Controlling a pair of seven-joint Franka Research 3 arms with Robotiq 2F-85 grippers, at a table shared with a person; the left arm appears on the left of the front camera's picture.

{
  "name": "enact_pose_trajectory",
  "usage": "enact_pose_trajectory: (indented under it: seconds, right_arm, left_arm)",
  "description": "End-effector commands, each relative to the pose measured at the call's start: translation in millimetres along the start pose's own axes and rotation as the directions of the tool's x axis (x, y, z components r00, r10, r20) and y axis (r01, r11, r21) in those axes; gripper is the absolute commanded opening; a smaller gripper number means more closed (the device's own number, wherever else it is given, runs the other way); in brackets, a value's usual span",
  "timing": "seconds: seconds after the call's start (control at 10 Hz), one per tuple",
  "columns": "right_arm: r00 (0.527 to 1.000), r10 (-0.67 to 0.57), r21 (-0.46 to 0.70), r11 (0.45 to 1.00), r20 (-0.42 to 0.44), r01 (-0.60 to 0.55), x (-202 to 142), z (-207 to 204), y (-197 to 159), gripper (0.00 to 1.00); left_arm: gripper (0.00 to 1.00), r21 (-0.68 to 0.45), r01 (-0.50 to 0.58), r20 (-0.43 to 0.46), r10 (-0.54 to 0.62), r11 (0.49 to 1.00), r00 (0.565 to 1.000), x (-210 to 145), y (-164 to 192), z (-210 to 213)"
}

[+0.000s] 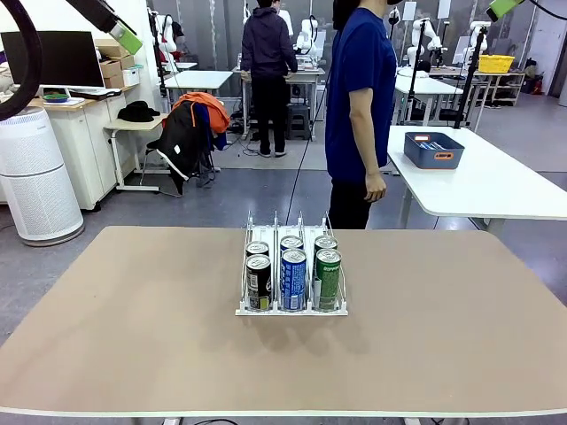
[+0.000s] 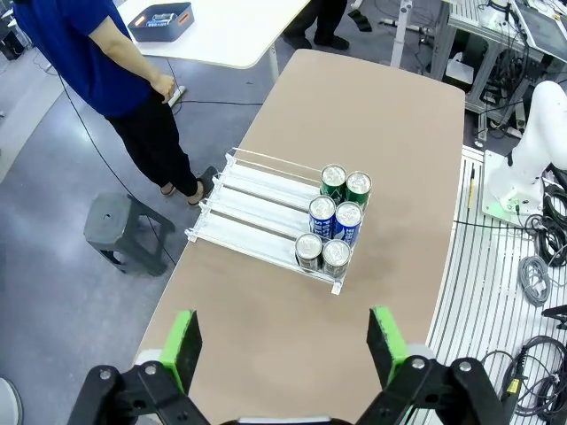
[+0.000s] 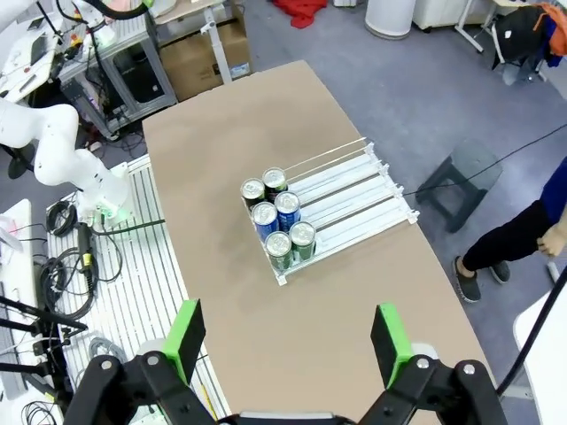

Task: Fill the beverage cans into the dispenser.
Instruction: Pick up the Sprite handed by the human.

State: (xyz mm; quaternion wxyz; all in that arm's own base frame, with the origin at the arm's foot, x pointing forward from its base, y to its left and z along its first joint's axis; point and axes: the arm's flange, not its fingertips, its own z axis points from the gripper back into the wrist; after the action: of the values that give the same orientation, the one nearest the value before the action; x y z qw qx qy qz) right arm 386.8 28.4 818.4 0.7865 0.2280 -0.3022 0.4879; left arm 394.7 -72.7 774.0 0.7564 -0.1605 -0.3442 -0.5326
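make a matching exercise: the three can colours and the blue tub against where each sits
1 slim black metal cans
2 slim blue metal cans
3 slim green metal cans
4 dark blue rectangular plastic tub

a middle lane of the white wire dispenser
b white table behind the person
c robot's left lane
d robot's right lane

Pairs: 1-c, 2-a, 3-d, 4-b

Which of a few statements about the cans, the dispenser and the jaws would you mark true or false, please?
1. Six beverage cans stand in the dispenser. True.
2. The middle lane holds red cans. False: blue cans fill it, between black cans and green cans.
3. The jaws of the left gripper and the right gripper stand open and empty. True.
4. One can lies on its side. False: all stand upright in the dispenser.
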Motion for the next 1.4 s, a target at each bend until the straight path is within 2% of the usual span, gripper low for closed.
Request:
enact_pose_trajectory:
  seconds: [0.0, 0.5, 0.6, 0.7, 1.3]
  right_arm:
    - [0.999, -0.021, -0.051, 0.998, 0.042, 0.023, -9, -1, 1, 1.0]
    - [0.998, -0.03, -0.078, 0.996, 0.051, 0.034, -22, 1, -10, 1.0]
    - [0.999, -0.002, -0.079, 0.997, 0.044, 0.006, -24, 0, -11, 1.0]
    - [0.999, -0.039, -0.066, 0.997, 0.038, 0.041, -16, 6, -12, 1.0]
    - [0.999, -0.039, -0.066, 0.997, 0.038, 0.041, -16, 6, -12, 1.0]
  left_arm:
    - [1.0, 0.013, -0.006, 0.027, 0.006, 1.0, 1.0, 10, -7, 0]
    - [1.0, 0.013, 0.02, 0.025, -0.021, 1.0, 0.999, 23, -6, 6]
    - [1.0, 0.037, 0.033, 0.017, -0.033, 0.999, 0.999, 21, -5, 6]
    - [1.0, 0.015, 0.039, 0.018, -0.039, 0.999, 0.999, 19, -7, 5]
    - [1.0, 0.015, 0.039, 0.018, -0.039, 0.999, 0.999, 19, -7, 5]
